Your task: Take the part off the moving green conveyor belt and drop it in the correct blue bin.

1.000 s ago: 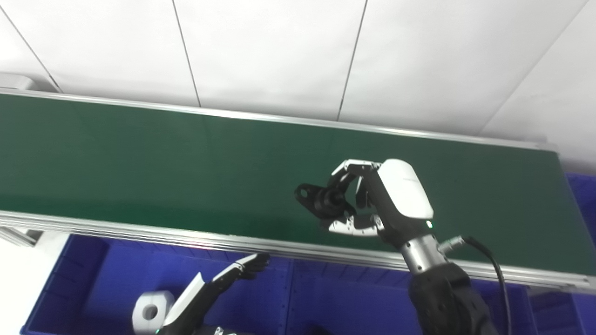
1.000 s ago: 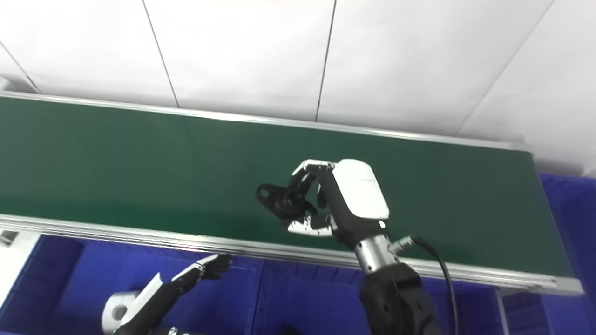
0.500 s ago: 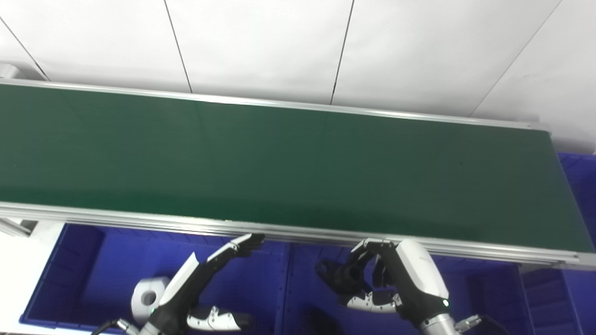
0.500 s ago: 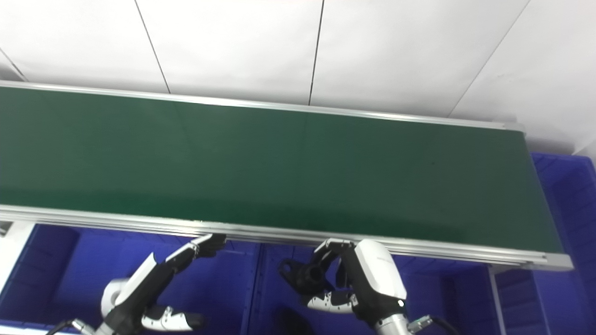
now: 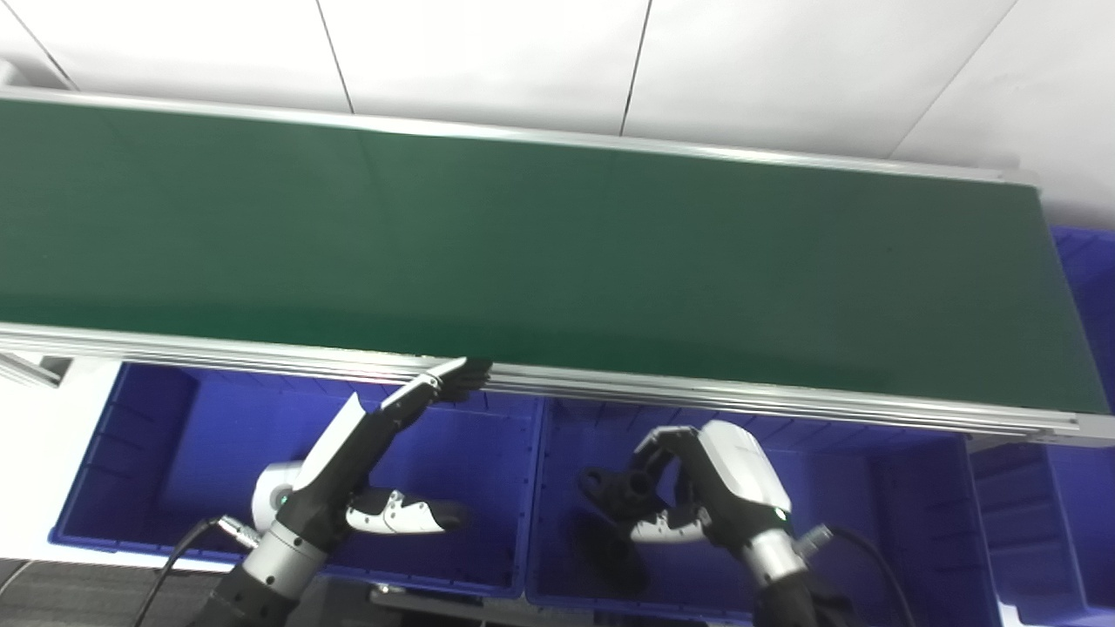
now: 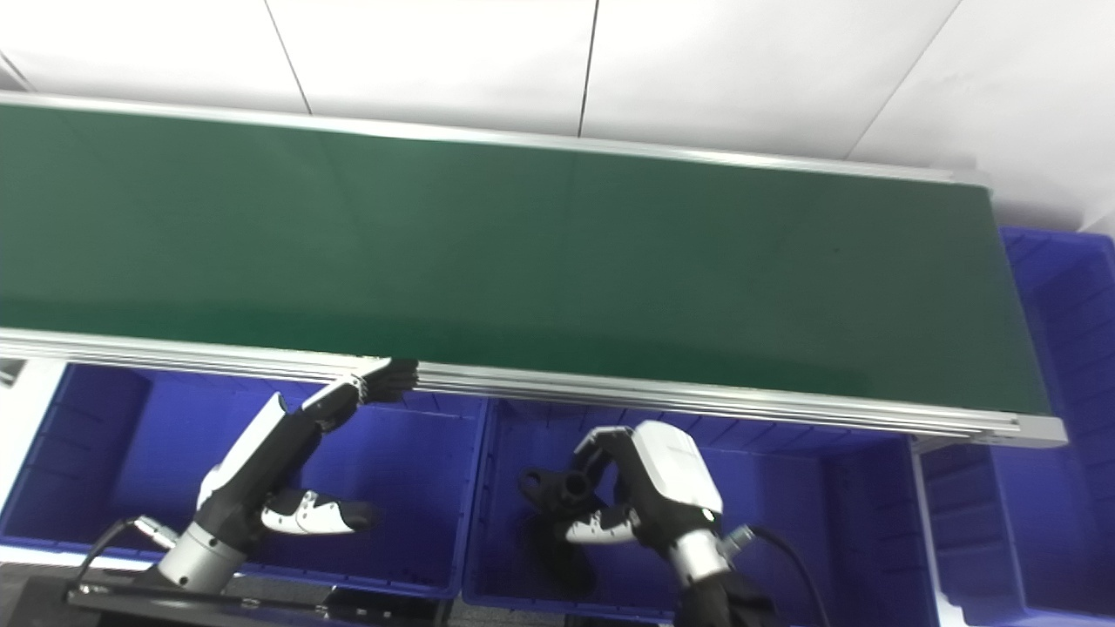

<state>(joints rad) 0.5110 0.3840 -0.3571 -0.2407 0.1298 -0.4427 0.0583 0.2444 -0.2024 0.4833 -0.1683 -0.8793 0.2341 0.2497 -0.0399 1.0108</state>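
My right hand (image 5: 714,492) is shut on a black part (image 5: 620,488) with a round hole at its end, and holds it over the middle blue bin (image 5: 906,522), below the belt's near rail. It also shows in the right eye view (image 6: 649,492), with the part (image 6: 550,489). A dark shape (image 5: 610,553) lies on that bin's floor under the part. My left hand (image 5: 383,470) is open over the left blue bin (image 5: 148,453), fingertips up by the rail. The green conveyor belt (image 5: 523,252) carries nothing.
A white ring-shaped part (image 5: 272,496) lies in the left bin behind my left arm. Another blue bin (image 6: 1063,348) stands past the belt's right end. The belt's metal rail (image 5: 610,387) runs just above both hands. A white wall is behind.
My right hand has carried the black part off the belt, towards me and down into the middle bin's opening. The camera has tilted down, showing more of the bins. The left hand has stayed put.
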